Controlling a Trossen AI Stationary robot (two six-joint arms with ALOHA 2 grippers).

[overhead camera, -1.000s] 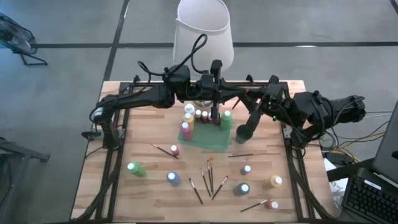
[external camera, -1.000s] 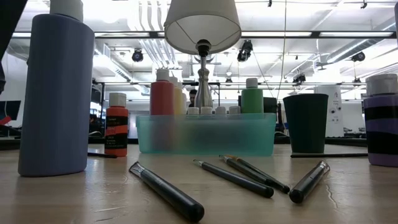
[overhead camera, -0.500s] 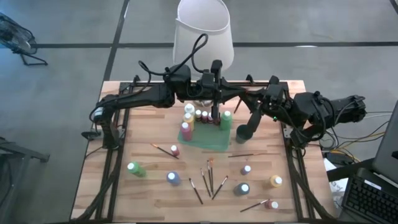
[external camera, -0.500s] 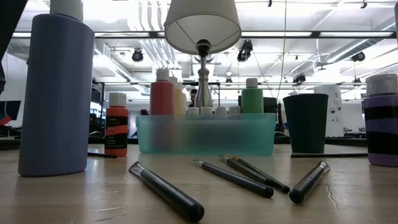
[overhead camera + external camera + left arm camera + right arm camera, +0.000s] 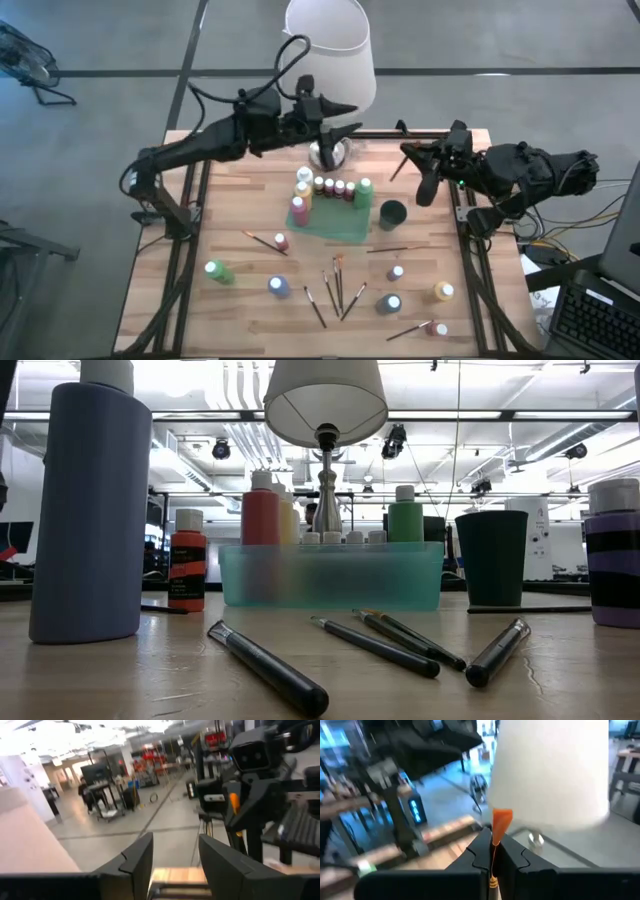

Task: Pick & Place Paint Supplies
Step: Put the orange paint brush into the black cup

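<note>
The right gripper (image 5: 492,851) pinched an orange-tipped paintbrush (image 5: 501,822), seen from both wrists; the left gripper (image 5: 172,852) stood apart, empty.

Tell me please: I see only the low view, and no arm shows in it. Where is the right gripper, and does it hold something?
Observer: The right gripper is raised over the table's back right part, shut on a paintbrush with orange bristles.
Operator: And the left gripper?
Observer: The left gripper is open and empty, raised near the lamp base.
Operator: Is there free room in the tray?
Observer: Yes. The bottles stand along its back and left side, and the front right part of the tray is bare.
</note>
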